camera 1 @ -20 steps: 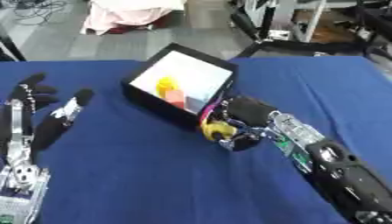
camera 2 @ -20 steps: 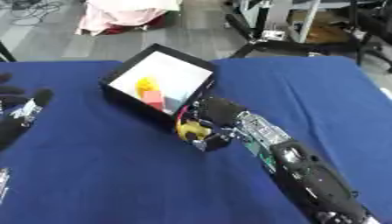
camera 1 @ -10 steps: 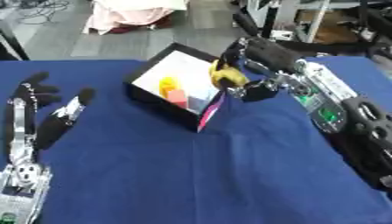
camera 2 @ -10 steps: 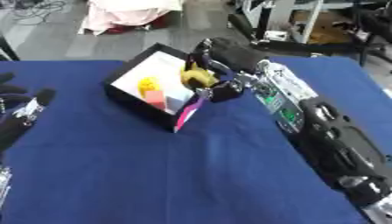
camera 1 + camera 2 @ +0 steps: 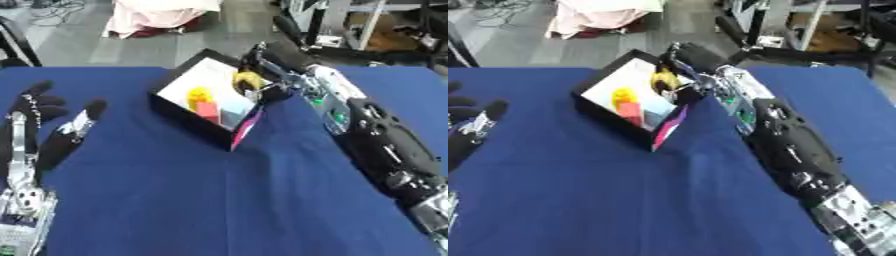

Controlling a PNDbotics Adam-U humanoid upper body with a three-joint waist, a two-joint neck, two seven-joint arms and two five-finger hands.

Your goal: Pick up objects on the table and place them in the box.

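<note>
A black box (image 5: 184, 120) with a white inside sits tilted on the blue table, a magenta flap at its near corner. Inside it lie a yellow object (image 5: 199, 95), a red block (image 5: 208, 109) and a pale blue piece (image 5: 230, 116). My right hand (image 5: 265, 64) reaches over the box's far right rim, fingers curled round a small yellow object (image 5: 247, 80) held above the box's inside. My left hand (image 5: 39, 120) rests open at the left edge, fingers up, well apart from the box.
The blue cloth (image 5: 192, 200) covers the table. Beyond its far edge are a pink and white bundle (image 5: 162, 12) on the floor and metal frames (image 5: 350, 20). My right forearm (image 5: 376, 145) crosses the table's right side.
My right hand has carried the yellow object from the table in front of the box's near corner up and over the far right rim. The camera view has shifted. The left hand stayed put.
</note>
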